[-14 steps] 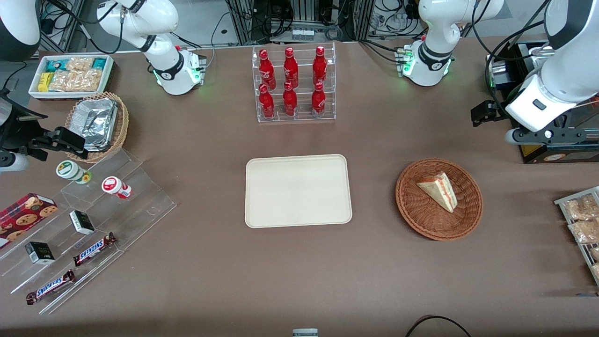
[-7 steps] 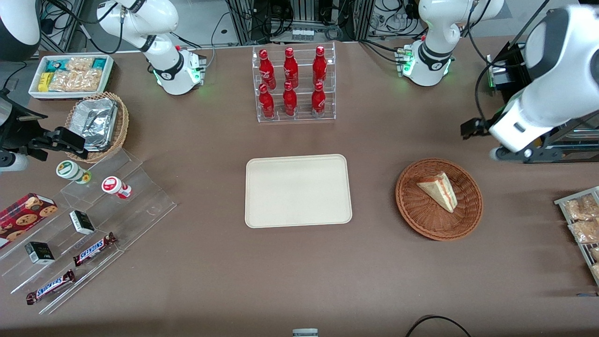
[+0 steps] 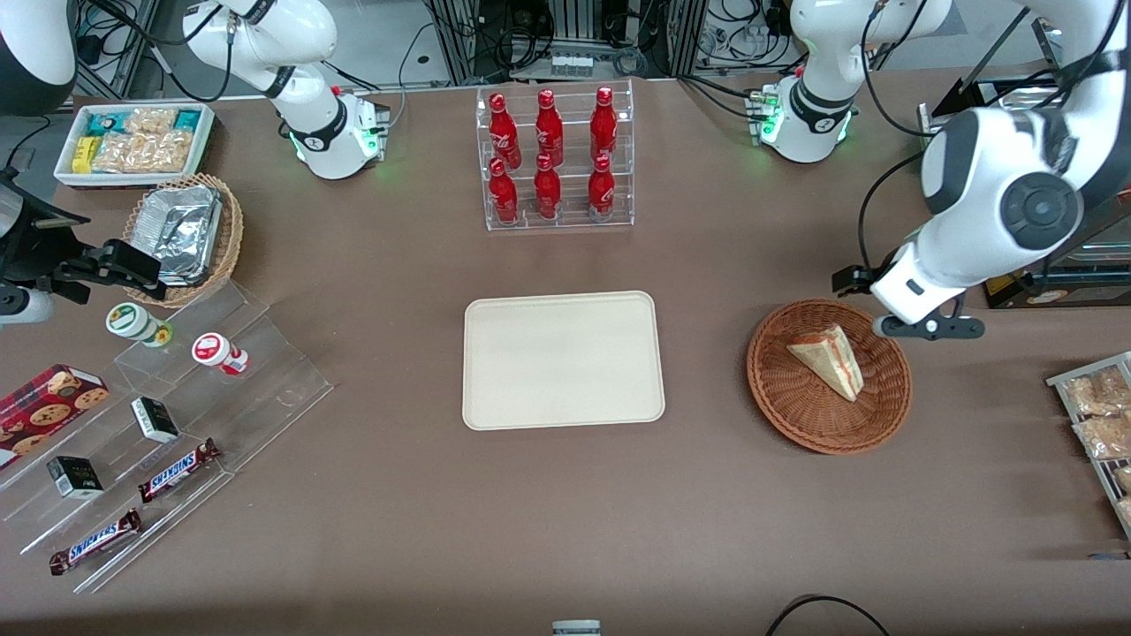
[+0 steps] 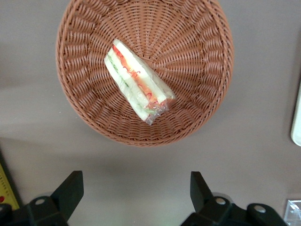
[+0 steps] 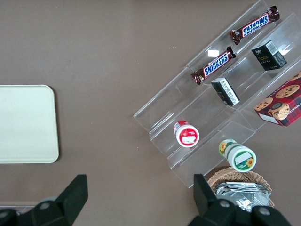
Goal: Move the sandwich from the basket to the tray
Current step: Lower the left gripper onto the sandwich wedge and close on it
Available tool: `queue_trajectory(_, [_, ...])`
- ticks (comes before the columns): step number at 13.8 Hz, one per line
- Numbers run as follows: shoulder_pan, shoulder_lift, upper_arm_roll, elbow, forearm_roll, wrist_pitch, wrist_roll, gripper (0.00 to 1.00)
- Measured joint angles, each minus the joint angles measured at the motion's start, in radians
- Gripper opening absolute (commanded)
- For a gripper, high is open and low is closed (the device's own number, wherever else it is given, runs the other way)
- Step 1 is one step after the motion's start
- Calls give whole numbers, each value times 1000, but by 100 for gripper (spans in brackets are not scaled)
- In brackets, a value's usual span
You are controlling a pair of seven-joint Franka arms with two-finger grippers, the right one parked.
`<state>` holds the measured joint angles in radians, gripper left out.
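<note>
the gripper [image 4: 136,188] is being held open and empty above the table, just beside the basket [image 4: 202,117] rim, nothing being touched. the sandwich [image 4: 136,87] is resting inside the basket [image 3: 800,411], lying flat. the tray [image 3: 563,359] is being kept well apart, toward the parked arm's end

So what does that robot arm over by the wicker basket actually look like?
The working arm has glossy white rounded shells with dark grey joint rings and a round dark cap. Black cables loop along it. Its gripper, above the table beside the basket, has two open black wedge-shaped fingers.
</note>
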<state>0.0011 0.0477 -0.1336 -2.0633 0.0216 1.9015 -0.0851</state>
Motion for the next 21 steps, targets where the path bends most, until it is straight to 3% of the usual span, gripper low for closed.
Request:
queue_trajectory(7, [14, 70, 38, -11, 1, 93, -53, 100])
queue_trajectory(15, [-34, 164, 29, -15, 1, 253, -672, 100])
queue_trajectory(21, [-51, 219, 32, -15, 35, 294, -721, 100])
